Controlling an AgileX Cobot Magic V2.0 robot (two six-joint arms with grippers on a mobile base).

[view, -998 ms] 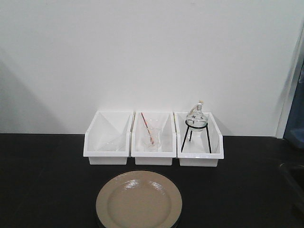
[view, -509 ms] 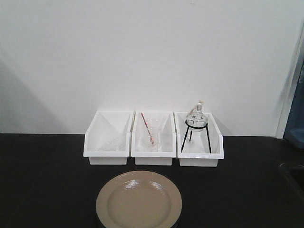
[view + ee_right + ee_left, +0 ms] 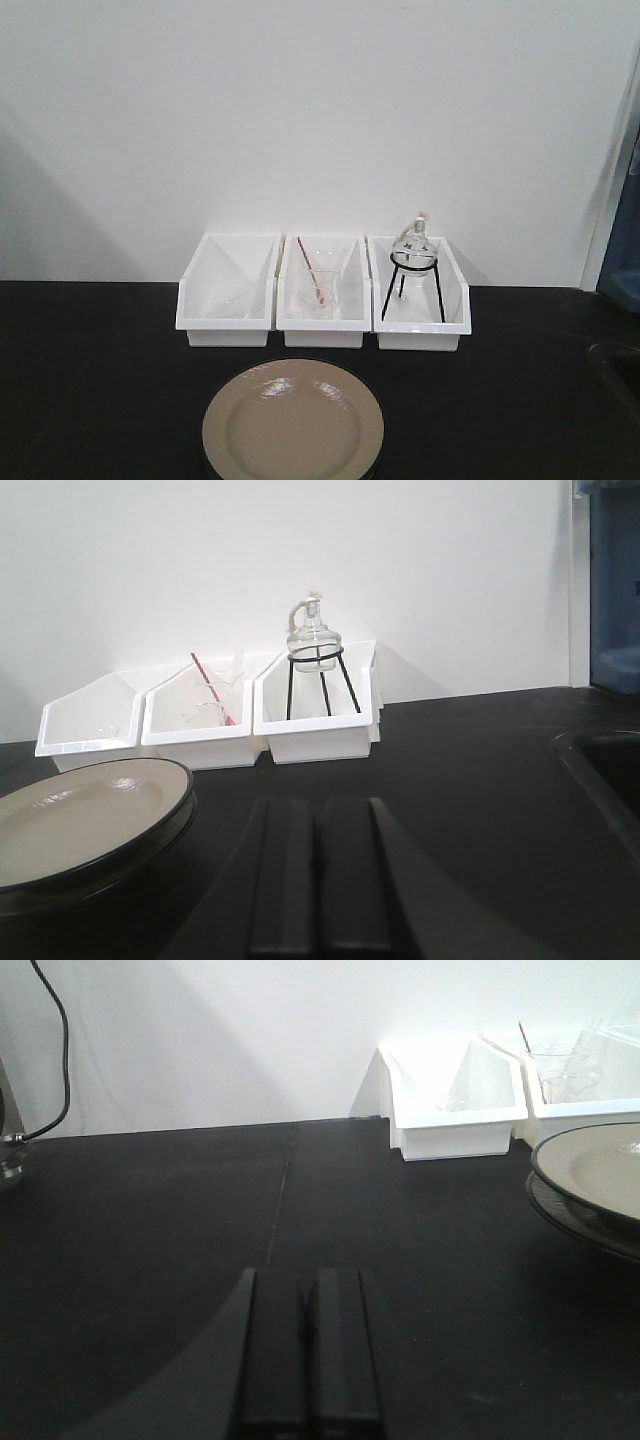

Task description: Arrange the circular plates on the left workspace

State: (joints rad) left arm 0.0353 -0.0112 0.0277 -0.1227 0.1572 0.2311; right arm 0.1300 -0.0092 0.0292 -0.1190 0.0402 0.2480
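A round beige plate lies on the black countertop near the front edge, in front of the middle bin. The wrist views show that it rests on a second plate with a dark rim. The top plate is to the right of my left gripper, which is shut and empty low over the left workspace. My right gripper is also shut and empty, just right of the plate. Neither gripper shows in the front view.
Three white bins stand along the wall: a left one, a middle one with a glass beaker and red rod, and a right one with a flask on a black tripod. A recessed sink lies far right. A black cable hangs far left.
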